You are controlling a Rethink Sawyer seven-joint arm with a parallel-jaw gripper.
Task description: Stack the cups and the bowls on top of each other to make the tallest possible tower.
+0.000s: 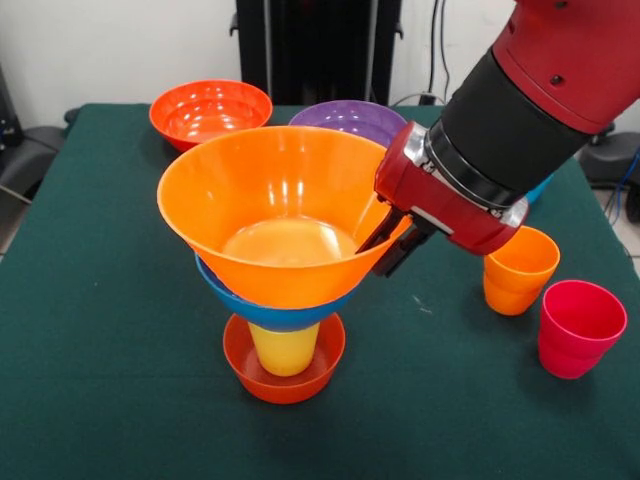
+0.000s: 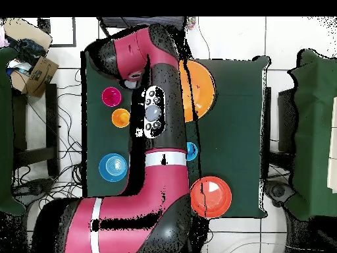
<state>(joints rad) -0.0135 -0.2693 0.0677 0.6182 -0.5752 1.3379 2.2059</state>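
The tower stands mid-table: a small red-orange bowl (image 1: 285, 378) at the bottom, a yellow cup (image 1: 284, 350) in it, a blue bowl (image 1: 268, 312) over the cup, and the large light orange bowl (image 1: 275, 215) on top. My gripper (image 1: 388, 242) is at that top bowl's right rim, one black finger inside and one outside, shut on the rim. From overhead the arm hides the gripper, and of the tower only the orange bowl (image 2: 201, 92) shows beside it. An orange cup (image 1: 518, 270) and a pinkish red cup (image 1: 580, 328) stand upright at the right.
A medium red-orange bowl (image 1: 210, 110) and a purple bowl (image 1: 350, 120) sit behind the tower. A blue piece (image 1: 540, 188) peeks from behind the arm; overhead it is a round blue bowl (image 2: 113, 167). A small blue round thing (image 2: 191, 150) shows beside the arm.
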